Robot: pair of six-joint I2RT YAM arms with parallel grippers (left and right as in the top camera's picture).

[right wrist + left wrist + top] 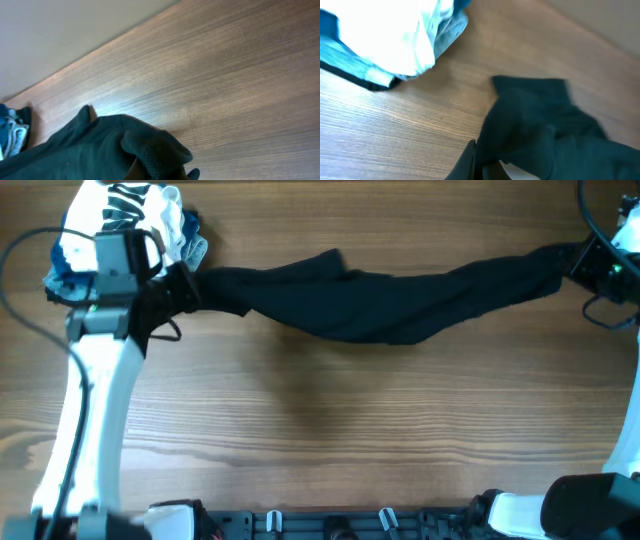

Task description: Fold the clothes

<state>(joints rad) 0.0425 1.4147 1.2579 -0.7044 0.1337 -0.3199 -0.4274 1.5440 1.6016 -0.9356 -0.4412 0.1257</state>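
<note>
Strung along the far edge of the tabletop, clamped at one end in the left gripper beside the heap in the far-left corner, at the other in the right gripper near the far-right corner: a black shirt. Looks soft, light and limp, roped and bunched mid-span. Probably best pinched at shoulders or hem corners, then spread flat for folding.

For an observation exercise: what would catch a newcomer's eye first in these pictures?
A soft black T-shirt stretches like a rope across the far side of the wooden table, pinched between the left gripper and right gripper. A heap of white and light-blue clothes lies by the left gripper.
</note>
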